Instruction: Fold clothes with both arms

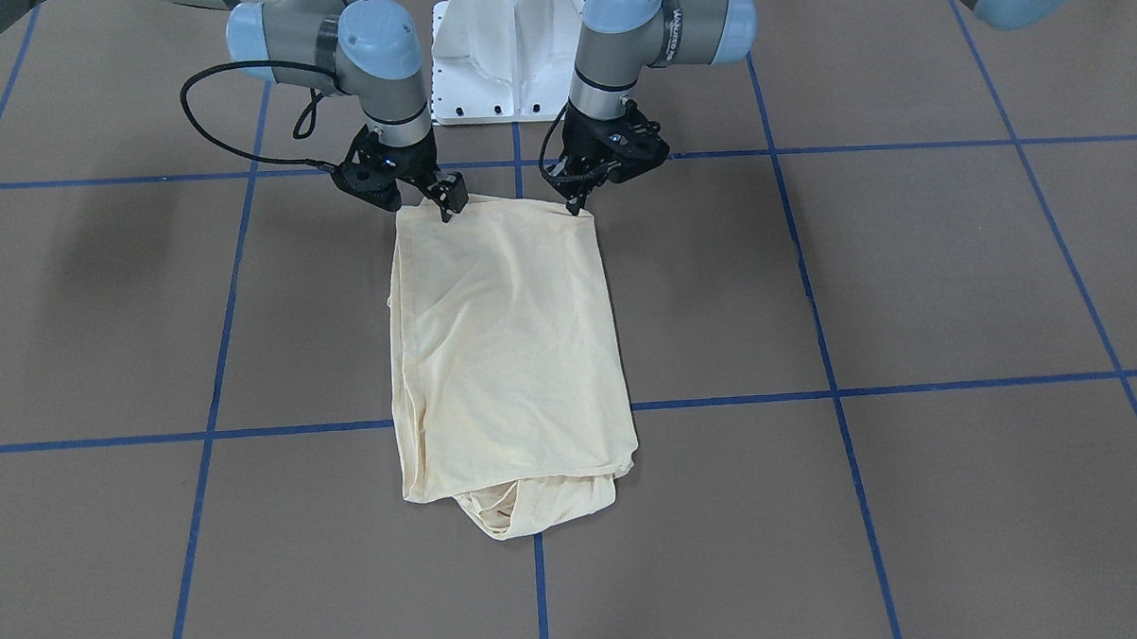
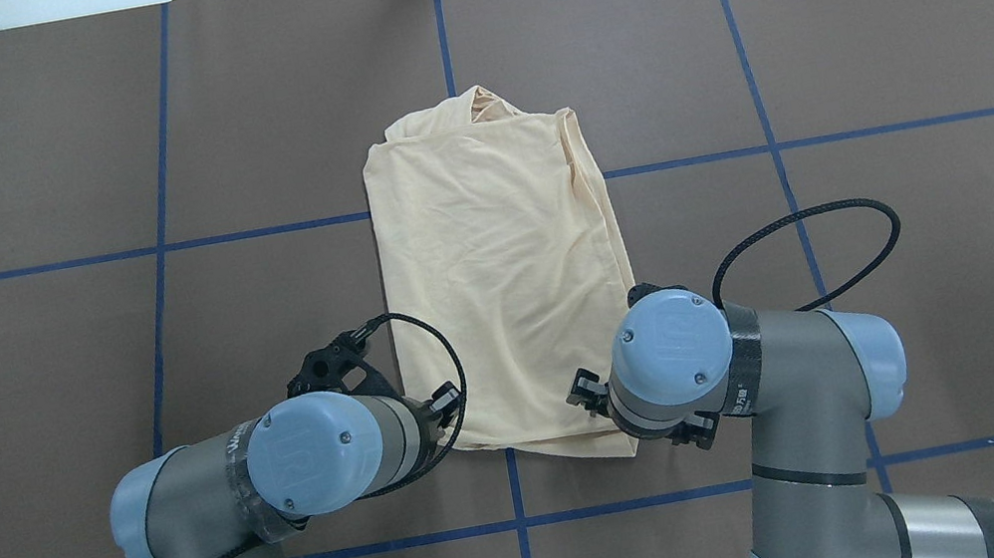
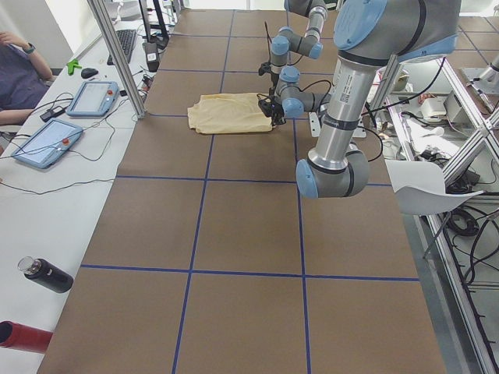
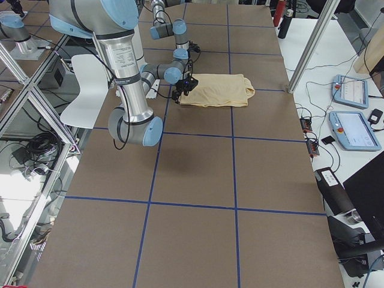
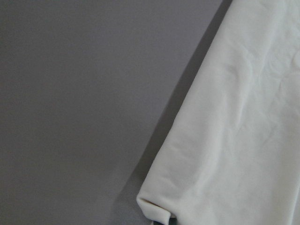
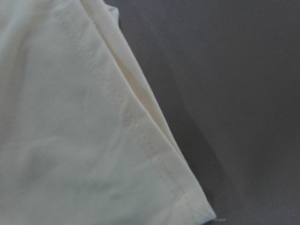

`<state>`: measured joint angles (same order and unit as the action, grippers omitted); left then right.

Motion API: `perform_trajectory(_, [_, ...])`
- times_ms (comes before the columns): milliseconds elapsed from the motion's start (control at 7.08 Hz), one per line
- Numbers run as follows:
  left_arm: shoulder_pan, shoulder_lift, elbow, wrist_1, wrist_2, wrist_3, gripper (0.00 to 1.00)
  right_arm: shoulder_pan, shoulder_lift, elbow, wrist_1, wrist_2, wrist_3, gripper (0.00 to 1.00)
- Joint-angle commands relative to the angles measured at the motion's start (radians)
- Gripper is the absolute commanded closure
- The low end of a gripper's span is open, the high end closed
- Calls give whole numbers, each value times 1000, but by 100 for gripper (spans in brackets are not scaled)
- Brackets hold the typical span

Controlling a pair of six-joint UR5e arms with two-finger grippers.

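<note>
The pale cream-yellow shirt [image 1: 508, 340] lies folded into a long rectangle at the table's middle, print hidden, with bunched fabric at its far end [image 2: 478, 105]. It also shows in the overhead view [image 2: 500, 268] and both side views [image 3: 230, 113] [image 4: 213, 90]. My left gripper [image 1: 579, 206] [image 2: 445, 401] is shut on the shirt's near corner on my left. My right gripper [image 1: 449, 205] [image 2: 580, 391] is open at the near corner on my right. The left wrist view shows a folded corner [image 5: 154, 211], the right wrist view a stitched hem corner [image 6: 187, 201]; a dark fingertip just shows at the bottom edge of the left one.
The white pedestal base [image 1: 507, 47] stands just behind the grippers. The brown table carries a blue tape grid [image 2: 468, 198]. An operator [image 3: 15, 70], tablets [image 3: 93, 97] and a dark bottle [image 3: 47, 274] are on a side bench.
</note>
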<state>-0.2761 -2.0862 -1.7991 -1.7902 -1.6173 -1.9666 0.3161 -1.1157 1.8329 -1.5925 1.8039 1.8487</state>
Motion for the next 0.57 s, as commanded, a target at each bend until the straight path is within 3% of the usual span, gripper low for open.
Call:
perform_trajectory(0, [0,0,0,0,1,0,100,0,8,-4,0,0,-3,0])
perform_trajectory(424, [0,0,0,0,1,-2,100,0,36,-46,0,0,0,0])
